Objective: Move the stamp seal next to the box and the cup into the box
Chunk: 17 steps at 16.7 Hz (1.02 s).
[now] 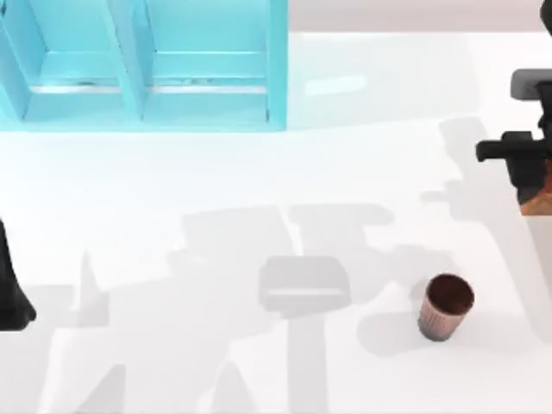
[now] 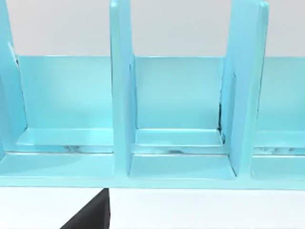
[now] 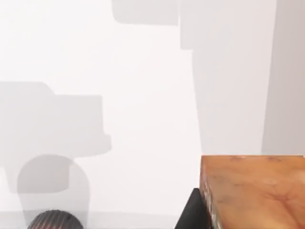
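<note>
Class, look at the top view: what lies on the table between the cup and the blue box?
Nothing solid. In the top view, the stretch between the cup and the box is bare white table, crossed by grey shadows.

There is one cup [image 1: 446, 306], a ribbed coppery-brown tumbler standing upright on the white bench [image 1: 172, 190], and its rim also edges into the right wrist view [image 3: 53, 219]. There is one stamp seal [image 1: 536, 200], an orange-brown block up and to the right of the cup at the top view's right edge, seen close in the right wrist view [image 3: 257, 193]. There is one turquoise box [image 1: 142, 65], well apart from the cup toward the far left; the left wrist view shows three of its compartments [image 2: 178, 119] side by side, split by two upright dividers. Two dark arms count in: one left of the cup at the left edge, one by the stamp seal.
</note>
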### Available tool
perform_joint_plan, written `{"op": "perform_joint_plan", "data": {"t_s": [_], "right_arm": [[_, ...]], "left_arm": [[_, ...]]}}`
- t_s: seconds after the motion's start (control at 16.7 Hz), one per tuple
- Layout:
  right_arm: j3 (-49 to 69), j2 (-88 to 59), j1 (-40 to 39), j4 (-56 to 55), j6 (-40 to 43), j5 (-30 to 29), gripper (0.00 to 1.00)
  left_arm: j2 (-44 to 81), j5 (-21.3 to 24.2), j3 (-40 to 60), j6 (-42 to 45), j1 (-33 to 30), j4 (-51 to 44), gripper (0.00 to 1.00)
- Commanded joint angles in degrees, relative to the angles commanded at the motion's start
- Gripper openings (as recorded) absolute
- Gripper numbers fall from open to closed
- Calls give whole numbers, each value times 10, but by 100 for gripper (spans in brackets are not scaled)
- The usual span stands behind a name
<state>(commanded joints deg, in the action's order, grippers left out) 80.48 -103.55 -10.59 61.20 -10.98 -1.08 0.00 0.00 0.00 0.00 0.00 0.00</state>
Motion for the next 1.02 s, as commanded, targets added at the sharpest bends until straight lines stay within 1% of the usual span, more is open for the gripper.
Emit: {"op": "perform_joint_plan", "data": {"t_s": [0.48,0.72,1.02], "right_arm": [[-58,-21,1,-80,0,0,0],[-62,-23,2,-84,0,1,0],[-62,-23,2,-84,0,1,38]], "left_arm": [[0,0,0,0,0,0,100],[0,0,0,0,0,0,100],[0,0,0,0,0,0,100]]}}
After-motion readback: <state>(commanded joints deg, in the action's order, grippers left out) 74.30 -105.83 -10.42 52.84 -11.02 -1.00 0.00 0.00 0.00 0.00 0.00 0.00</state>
